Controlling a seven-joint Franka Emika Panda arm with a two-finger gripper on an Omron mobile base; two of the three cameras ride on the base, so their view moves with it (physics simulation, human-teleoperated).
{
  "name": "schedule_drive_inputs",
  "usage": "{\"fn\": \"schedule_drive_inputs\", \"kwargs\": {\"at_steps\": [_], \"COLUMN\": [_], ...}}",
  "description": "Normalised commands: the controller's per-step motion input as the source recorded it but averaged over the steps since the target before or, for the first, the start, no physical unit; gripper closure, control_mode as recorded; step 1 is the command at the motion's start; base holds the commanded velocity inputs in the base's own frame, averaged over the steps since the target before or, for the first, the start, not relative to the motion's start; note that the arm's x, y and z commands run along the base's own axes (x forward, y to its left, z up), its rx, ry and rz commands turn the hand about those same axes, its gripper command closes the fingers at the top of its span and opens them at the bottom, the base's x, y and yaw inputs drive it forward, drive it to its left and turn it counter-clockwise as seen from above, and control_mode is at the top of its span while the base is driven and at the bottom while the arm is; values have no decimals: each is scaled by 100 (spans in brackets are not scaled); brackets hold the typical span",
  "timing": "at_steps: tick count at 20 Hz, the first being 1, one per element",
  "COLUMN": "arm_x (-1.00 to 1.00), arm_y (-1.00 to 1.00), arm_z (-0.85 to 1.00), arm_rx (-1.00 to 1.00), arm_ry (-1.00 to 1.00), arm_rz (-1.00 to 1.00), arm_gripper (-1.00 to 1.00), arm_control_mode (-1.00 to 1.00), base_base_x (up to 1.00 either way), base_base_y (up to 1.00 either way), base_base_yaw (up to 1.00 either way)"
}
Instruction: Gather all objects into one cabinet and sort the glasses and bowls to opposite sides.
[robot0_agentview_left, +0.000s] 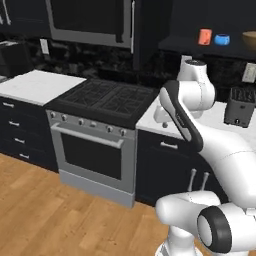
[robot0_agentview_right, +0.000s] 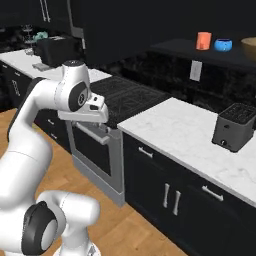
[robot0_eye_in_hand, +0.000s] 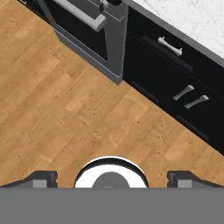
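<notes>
orange cup (robot0_agentview_right: 203, 40), blue cup (robot0_agentview_right: 223, 45) and wooden bowl (robot0_agentview_right: 250, 47) stand left to right on the cabinet (robot0_agentview_right: 180, 48) shelf, bowl at the frame edge. below, toaster (robot0_agentview_right: 234, 126) near the surface (robot0_agentview_right: 175, 131) back. gripper (robot0_eye_in_hand: 112, 177) jaws wide apart, holding nothing, over open wood floor (robot0_eye_in_hand: 65, 113).

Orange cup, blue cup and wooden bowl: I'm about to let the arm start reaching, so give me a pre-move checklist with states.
1. Gripper open and holding nothing: ok.
2. Orange cup upright on the shelf: ok.
3. Blue cup apart from the orange cup: ok.
4. Wooden bowl fully in view: not ok, cut by frame edge.
5. Gripper aimed at shelf: not ok, it faces the wood floor.
6. Cabinet door position: cannot tell.
</notes>
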Motion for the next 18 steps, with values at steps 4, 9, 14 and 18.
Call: {"fn": "schedule_drive_inputs", "kwargs": {"at_steps": [4,9,14,18], "arm_x": [0,0,0,0], "arm_y": [0,0,0,0], "arm_z": [0,0,0,0], "arm_rx": [0,0,0,0], "arm_ry": [0,0,0,0], "arm_rz": [0,0,0,0], "arm_gripper": [-100,-100,-100,-100], "arm_control_mode": [100,100,100,100], "base_base_x": [0,0,0,1], "base_base_y": [20,24,19,18], "base_base_yaw": [45,50,51,50]}}
